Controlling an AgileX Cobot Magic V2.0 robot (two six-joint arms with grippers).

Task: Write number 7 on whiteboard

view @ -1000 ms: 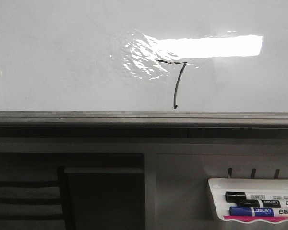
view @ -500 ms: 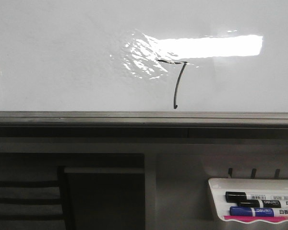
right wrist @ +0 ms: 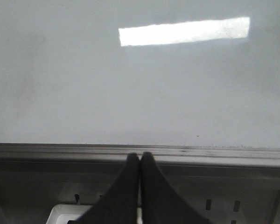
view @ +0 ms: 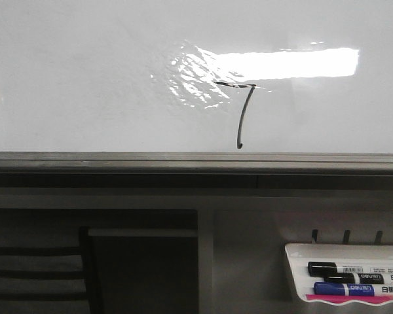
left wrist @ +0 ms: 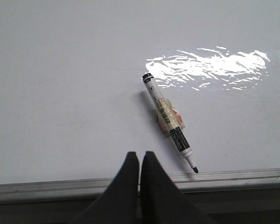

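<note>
A black 7 (view: 242, 112) stands on the whiteboard (view: 85, 78). My left gripper (left wrist: 139, 161) and right gripper (right wrist: 139, 163) are closed, empty; a marker (left wrist: 170, 122) lies on the board.

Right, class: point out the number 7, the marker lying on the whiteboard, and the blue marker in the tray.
number 7 (view: 243, 118), front view, on its downstroke.
marker on the whiteboard (left wrist: 170, 121), left wrist view, mid-barrel at the taped band.
blue marker (view: 337, 288), front view, on its blue cap.
</note>
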